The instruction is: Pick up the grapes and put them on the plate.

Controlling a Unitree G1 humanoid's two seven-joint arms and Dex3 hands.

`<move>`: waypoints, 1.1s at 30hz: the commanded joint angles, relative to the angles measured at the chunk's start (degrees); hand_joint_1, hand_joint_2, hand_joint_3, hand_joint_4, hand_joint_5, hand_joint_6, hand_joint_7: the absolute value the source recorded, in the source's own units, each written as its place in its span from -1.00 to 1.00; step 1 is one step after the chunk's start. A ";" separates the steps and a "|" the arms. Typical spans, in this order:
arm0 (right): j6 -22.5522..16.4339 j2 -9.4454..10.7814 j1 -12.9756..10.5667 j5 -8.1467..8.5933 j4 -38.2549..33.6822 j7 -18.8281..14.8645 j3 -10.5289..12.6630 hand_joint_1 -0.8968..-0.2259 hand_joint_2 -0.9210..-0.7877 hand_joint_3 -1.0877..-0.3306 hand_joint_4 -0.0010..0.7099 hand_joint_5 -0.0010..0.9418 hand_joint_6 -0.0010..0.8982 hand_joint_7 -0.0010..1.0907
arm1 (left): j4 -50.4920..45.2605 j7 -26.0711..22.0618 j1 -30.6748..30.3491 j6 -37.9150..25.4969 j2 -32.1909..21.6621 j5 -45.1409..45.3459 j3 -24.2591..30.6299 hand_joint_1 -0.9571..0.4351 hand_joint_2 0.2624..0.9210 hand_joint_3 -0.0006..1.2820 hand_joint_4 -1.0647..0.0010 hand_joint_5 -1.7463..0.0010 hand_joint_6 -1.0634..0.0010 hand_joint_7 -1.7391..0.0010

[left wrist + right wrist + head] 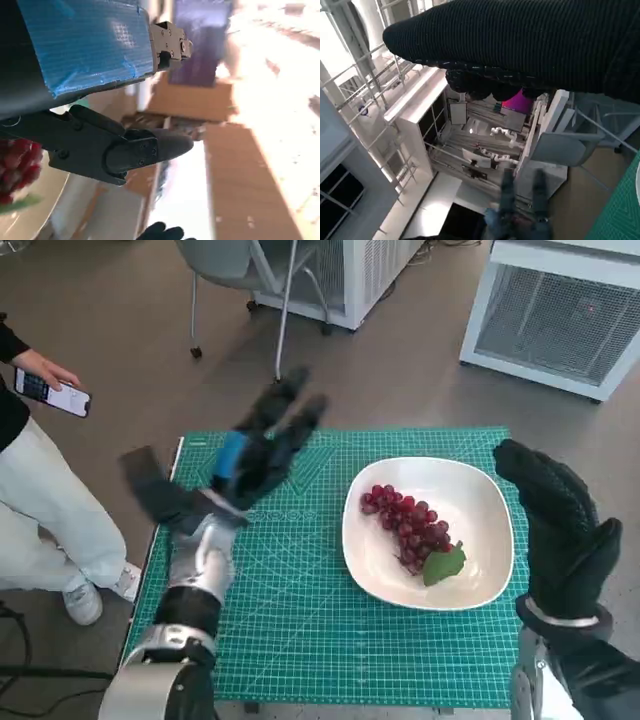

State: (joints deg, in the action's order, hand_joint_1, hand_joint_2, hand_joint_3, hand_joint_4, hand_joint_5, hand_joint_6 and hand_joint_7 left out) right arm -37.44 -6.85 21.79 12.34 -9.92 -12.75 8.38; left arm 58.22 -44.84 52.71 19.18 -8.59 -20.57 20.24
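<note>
— What is lying on the surface [300, 705]?
— A green cutting mat [300, 630] is covering nearly all of it, filling the lower middle of the frame.
— And on the mat?
— A white plate [480, 530] is sitting right of centre.

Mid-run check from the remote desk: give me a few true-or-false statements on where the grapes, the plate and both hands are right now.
1. The grapes lie on the white plate. True.
2. The left hand holds the grapes. False: it holds nothing, its fingers spread above the green mat, beside the plate.
3. The right hand is raised at the plate's right edge, holding nothing. True.
4. The plate stands on the bare floor. False: it stands on the green mat.
5. A person beside the table holds a phone. True.
</note>
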 commanded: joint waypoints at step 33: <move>3.00 -0.59 0.34 2.45 -0.37 -3.99 -0.81 0.10 -1.00 0.10 0.12 -0.99 -0.89 0.10 | -26.74 9.67 -22.66 8.47 2.64 1.20 -6.66 -0.34 1.00 -0.44 0.57 1.00 0.60 0.98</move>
State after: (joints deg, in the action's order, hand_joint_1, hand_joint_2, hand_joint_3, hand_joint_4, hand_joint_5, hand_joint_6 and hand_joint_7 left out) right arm -35.29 -6.90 22.87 14.49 -9.97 -16.09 7.49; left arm 32.95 -35.44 31.09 27.69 -6.05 -18.56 13.93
